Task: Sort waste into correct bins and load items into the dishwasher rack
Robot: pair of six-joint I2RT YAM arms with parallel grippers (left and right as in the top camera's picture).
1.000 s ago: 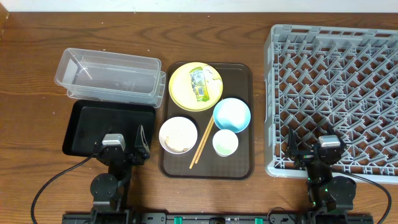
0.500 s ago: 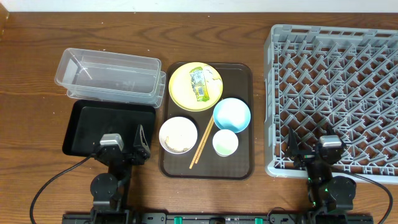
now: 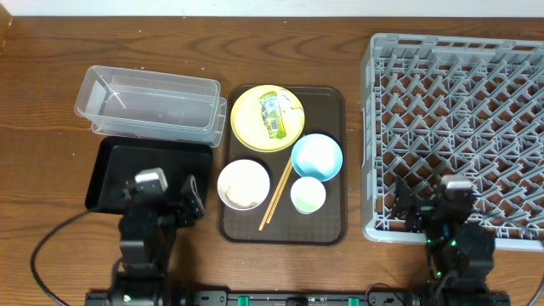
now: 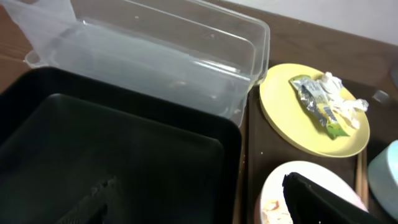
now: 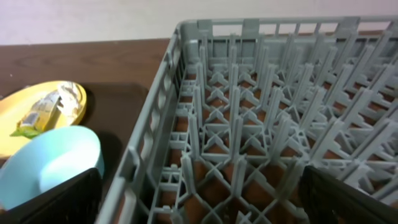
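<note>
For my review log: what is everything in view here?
table: one, brown, underneath
rack: one, grey, right
tray: one, brown, centre
plate: one, yellow, tray's back
wrapper: one, green-yellow, on plate
blue bowl: one, blue, tray's right
white bowl: one, white, tray's front-left
cup: one, white, tray's front
chopsticks: pair, wooden, beside white bowl
tub: one, clear, back left
bin: one, black, front left
left pincer: one, black, open over bin
right pincer: one, black, open over rack

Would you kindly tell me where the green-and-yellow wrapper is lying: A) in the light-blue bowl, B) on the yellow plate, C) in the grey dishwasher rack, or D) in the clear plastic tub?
B: the green-and-yellow wrapper lies on the yellow plate, which sits on the brown serving tray.
</note>
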